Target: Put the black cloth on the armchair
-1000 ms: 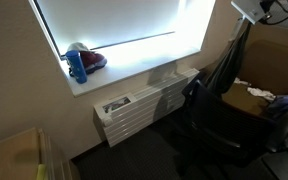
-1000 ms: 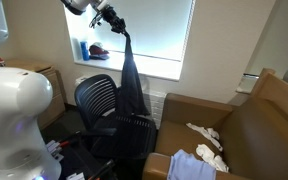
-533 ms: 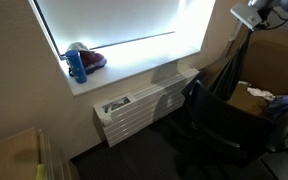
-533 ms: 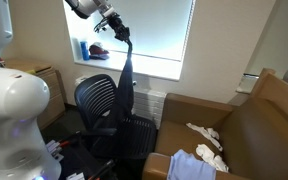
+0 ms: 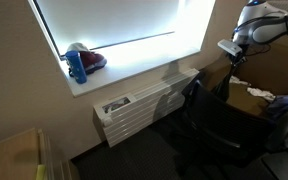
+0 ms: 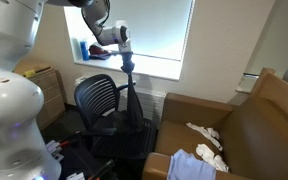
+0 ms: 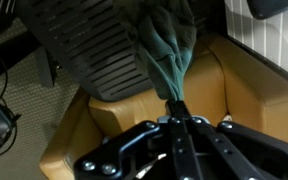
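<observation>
The black cloth point(image 6: 133, 100) hangs straight down from the claw point(image 6: 129, 66), which is pinched tight on its top end. Its low end is right by the black office chair point(image 6: 96, 98). It could snag there, or fall on that chair and miss the brown armchair point(image 6: 246, 125).

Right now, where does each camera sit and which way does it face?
Exterior view: high, looking down at radiator; end effector upper right.
Exterior view: beside the white robot base, facing window and armchair; end effector grips the black cloth.
Wrist view: looks down the end effector at cloth, office chair, armchair.
All three show the cloth.
</observation>
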Controlling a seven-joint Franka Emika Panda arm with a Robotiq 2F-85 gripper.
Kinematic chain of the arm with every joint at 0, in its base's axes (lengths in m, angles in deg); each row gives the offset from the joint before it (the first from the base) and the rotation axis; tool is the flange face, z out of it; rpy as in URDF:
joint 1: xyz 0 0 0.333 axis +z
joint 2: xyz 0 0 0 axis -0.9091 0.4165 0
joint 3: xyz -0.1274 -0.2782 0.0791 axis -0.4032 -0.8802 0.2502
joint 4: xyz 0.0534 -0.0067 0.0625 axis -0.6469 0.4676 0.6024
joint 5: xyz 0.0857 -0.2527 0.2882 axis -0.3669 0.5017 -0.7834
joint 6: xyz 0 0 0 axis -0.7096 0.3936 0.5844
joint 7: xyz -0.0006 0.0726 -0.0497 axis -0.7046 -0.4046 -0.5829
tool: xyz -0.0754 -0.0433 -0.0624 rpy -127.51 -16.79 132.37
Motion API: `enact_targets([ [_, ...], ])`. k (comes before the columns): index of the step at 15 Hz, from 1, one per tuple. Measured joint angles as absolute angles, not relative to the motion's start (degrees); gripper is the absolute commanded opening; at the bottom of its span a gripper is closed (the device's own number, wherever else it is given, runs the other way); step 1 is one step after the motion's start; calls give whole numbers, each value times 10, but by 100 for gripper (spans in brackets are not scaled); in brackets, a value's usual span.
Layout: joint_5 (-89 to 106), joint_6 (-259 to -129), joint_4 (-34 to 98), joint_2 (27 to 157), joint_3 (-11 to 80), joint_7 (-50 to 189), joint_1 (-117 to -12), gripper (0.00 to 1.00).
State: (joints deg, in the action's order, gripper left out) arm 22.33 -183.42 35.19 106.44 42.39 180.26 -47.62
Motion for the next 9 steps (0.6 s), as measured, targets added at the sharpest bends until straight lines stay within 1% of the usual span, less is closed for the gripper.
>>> enact_targets([
  [2, 158, -1875, 348, 1102, 427, 1766, -492, 1],
  [3, 122, -1894, 346, 1119, 430, 1745, -500, 26],
  [4, 86, -1909, 343, 1135, 434, 1722, -509, 2],
  [5, 57, -1919, 340, 1150, 437, 1701, -517, 6],
  [6, 41, -1925, 336, 1161, 438, 1688, -523, 12],
  [7, 36, -1926, 331, 1169, 439, 1683, -527, 21],
  [8, 35, -1926, 328, 1172, 440, 1683, -529, 26],
  [9, 35, -1926, 326, 1172, 442, 1683, -529, 26],
])
